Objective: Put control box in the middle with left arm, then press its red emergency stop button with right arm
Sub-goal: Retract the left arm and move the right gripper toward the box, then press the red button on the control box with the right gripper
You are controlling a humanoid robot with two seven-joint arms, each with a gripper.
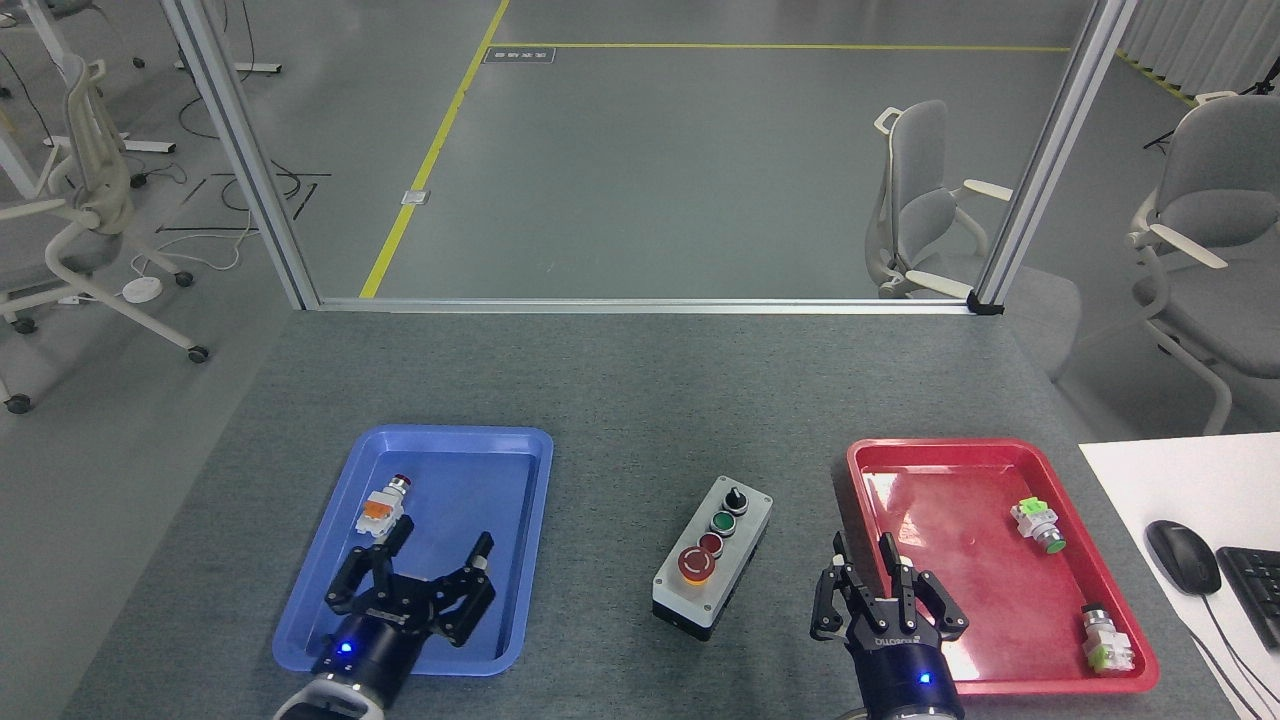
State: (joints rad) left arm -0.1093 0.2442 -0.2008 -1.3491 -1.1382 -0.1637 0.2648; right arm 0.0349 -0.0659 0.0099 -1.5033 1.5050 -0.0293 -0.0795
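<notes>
The control box (712,556) sits on the grey desk (640,390) between the two trays, pretty much centred, so the placing step looks done to me. The left end effector (425,575) hovers over the blue tray (330,590), fingers spread, holding nothing. The right end effector (878,588) has its fingers drawn close, also empty, just beside the box. Next up I'd guess it swings left and pushes down on the big red button (697,565). The blue tray holds one loose switch (383,508); the red tray (1010,450) holds two.
</notes>
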